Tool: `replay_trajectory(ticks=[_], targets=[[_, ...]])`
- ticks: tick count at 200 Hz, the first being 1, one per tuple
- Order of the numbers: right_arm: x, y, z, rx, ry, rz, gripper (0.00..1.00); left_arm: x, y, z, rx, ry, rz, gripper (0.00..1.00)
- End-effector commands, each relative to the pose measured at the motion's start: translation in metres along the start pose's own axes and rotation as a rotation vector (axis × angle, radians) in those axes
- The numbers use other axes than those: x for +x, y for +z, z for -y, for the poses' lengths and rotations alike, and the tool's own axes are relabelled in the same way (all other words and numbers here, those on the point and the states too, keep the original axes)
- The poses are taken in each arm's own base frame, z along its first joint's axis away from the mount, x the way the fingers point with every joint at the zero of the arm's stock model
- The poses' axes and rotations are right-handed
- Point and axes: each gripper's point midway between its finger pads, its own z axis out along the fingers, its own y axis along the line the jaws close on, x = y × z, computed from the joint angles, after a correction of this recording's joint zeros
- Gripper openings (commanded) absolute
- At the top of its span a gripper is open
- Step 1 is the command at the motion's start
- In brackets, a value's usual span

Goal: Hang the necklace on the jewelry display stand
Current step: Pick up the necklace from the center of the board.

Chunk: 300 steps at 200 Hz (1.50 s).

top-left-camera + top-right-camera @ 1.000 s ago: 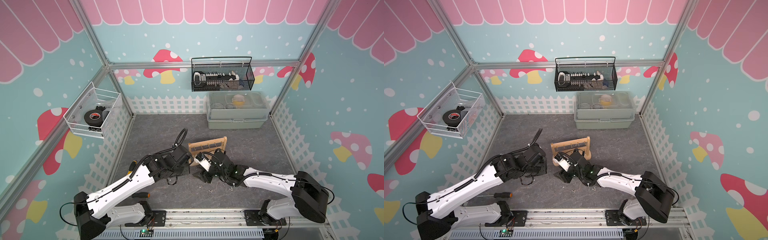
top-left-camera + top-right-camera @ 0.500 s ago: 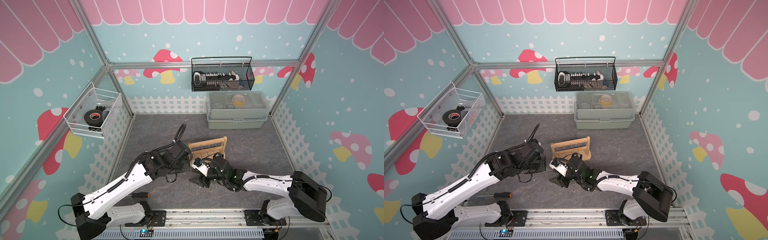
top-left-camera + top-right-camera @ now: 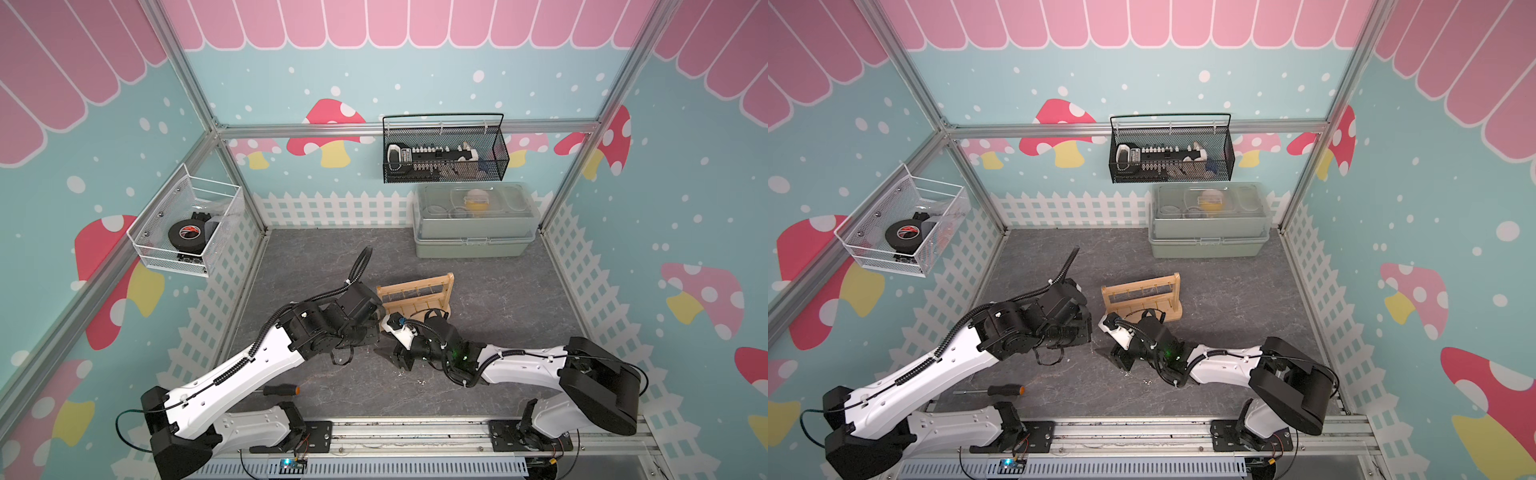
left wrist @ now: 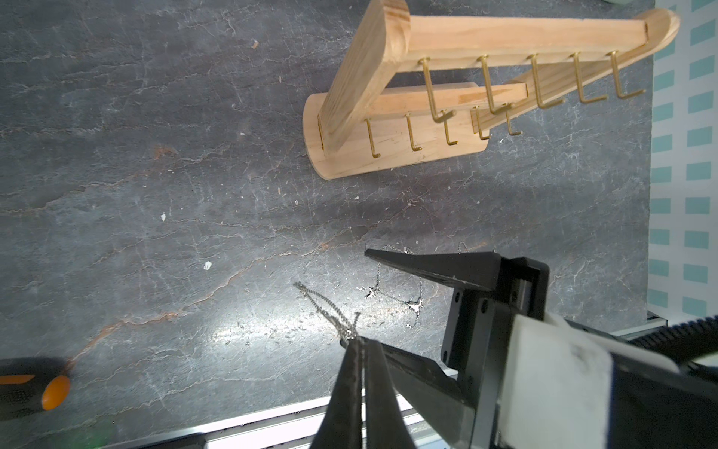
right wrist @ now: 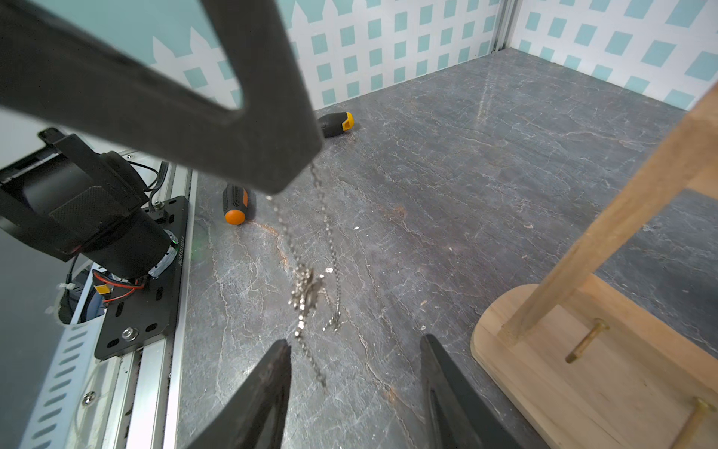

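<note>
Silver fine-link necklace [image 5: 307, 280] dangled from the left gripper [image 4: 359, 348], whose black fingers were pinched fully together on its upper strands. The right gripper [image 5: 355, 359] sat low beside it with its fingers about half spread and gripping nothing. The chain's tail hung in the gap, nearer one finger, contact unclear. The light wooden jewelry display stand [image 3: 417, 293] with gold hooks stood upright on the grey mat [image 3: 498, 299], at roughly 1 to 2 o'clock from both grippers

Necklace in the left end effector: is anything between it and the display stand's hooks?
Yes: a finger of the open right end effector lies between the hanging necklace and the jewelry display stand; otherwise only floor.
</note>
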Motion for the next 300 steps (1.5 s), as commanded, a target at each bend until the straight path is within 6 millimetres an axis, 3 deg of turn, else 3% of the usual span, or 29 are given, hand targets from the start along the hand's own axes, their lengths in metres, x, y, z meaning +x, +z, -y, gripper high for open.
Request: replay_trajectory(ticks=[1,43,100,171,220,300], targets=[[-0.010,0.007,-0.007,-0.029,-0.034,0.037,0.53,-0.006,-0.011,0.001,0.005,-0.021,0.008,0.00],[-0.009,0.011,-0.017,-0.066,-0.048,0.046,0.53,-0.008,-0.015,0.002,0.011,-0.029,0.017,0.00],[-0.019,0.017,-0.008,-0.011,-0.054,0.115,0.51,-0.007,-0.021,0.003,0.036,-0.049,0.018,0.00],[-0.026,0.025,-0.018,-0.044,-0.067,0.153,0.45,-0.006,-0.023,0.001,0.034,-0.058,0.016,0.00],[-0.026,0.020,-0.016,-0.022,-0.075,0.143,0.29,-0.007,-0.024,0.001,0.035,-0.060,0.020,0.00],[-0.024,0.020,-0.016,-0.023,-0.064,0.132,0.14,-0.006,-0.024,-0.001,0.026,-0.061,0.022,0.00]])
